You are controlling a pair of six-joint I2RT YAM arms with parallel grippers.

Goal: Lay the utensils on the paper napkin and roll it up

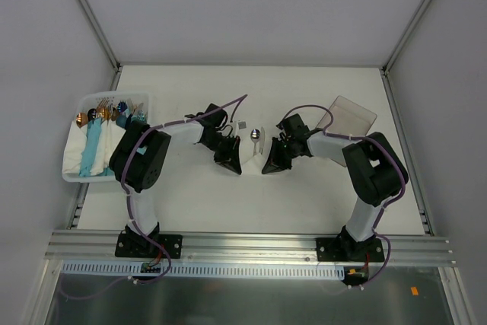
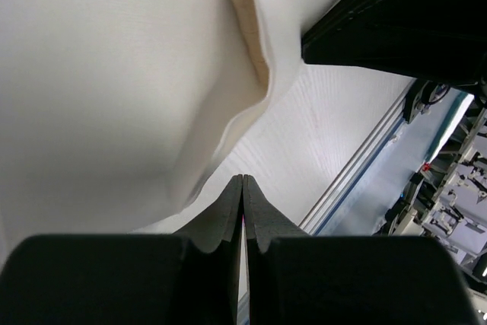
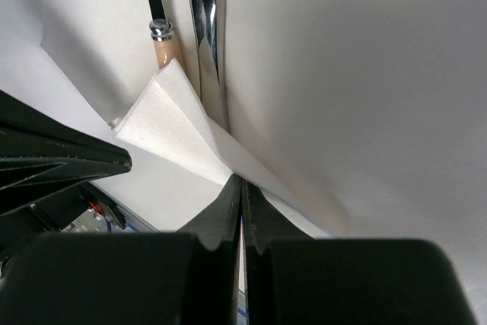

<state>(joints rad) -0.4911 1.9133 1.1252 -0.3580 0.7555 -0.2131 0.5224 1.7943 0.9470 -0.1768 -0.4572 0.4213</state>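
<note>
The paper napkin (image 1: 250, 164) lies at the table's middle, partly folded over the utensils. A spoon's rounded silvery end (image 1: 255, 135) sticks out at its far side. My left gripper (image 1: 230, 162) is shut at the napkin's left edge. In the left wrist view my tips (image 2: 243, 178) sit just beside the curled napkin (image 2: 114, 74), holding nothing, and a coppery handle (image 2: 242, 5) shows. My right gripper (image 1: 272, 164) is shut at the right edge. Its tips (image 3: 241, 181) touch the napkin's folded flap (image 3: 171, 123), next to a silver handle (image 3: 205, 5) and a coppery handle (image 3: 168, 52).
A white bin (image 1: 74, 174) at the left holds light-blue rolled bundles (image 1: 94, 146) and several more utensils. A clear plastic tray (image 1: 351, 116) lies at the back right. A small grey square (image 1: 241, 125) lies behind the napkin. The metal rail (image 1: 251, 245) runs along the near edge.
</note>
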